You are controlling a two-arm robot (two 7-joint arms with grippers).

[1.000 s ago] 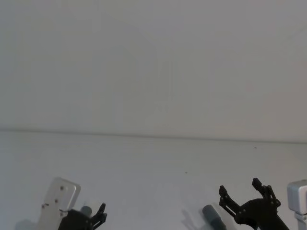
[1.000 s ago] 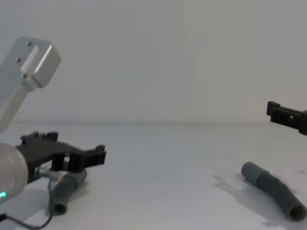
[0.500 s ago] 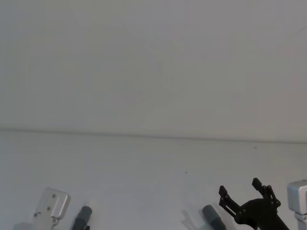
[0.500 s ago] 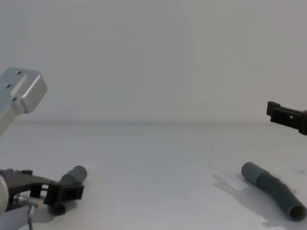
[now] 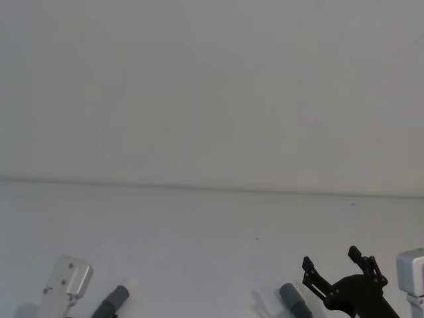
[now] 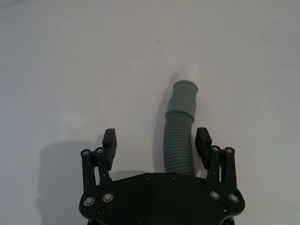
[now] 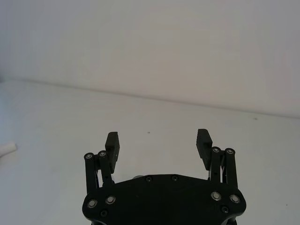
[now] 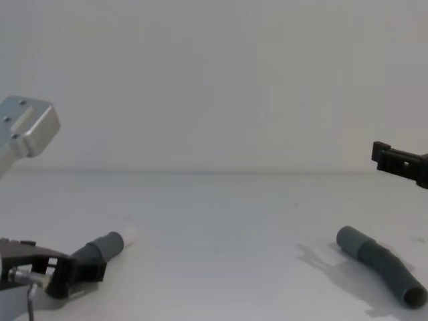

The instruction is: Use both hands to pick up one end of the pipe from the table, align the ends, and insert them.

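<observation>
Your left gripper [image 6: 156, 139] has drawn back along the white-tipped hose piece [image 6: 179, 140], so its white tip [image 6: 190, 71] now shows clear. The fingers [image 6: 110, 140] are spread, with the corrugated body lying between them, closer to one finger than the other and not yet pinched. The piece lies on the counter [image 8: 227, 234], its long axis running straight away from the gripper, grey cuff [image 6: 183, 96] and tip leading. Closing here should catch it behind the cuff. Your right gripper [image 7: 158, 139] hangs with fingers spread above the plain-cuffed hose piece [image 8: 381, 263], which lies on the counter, well apart from the first.
</observation>
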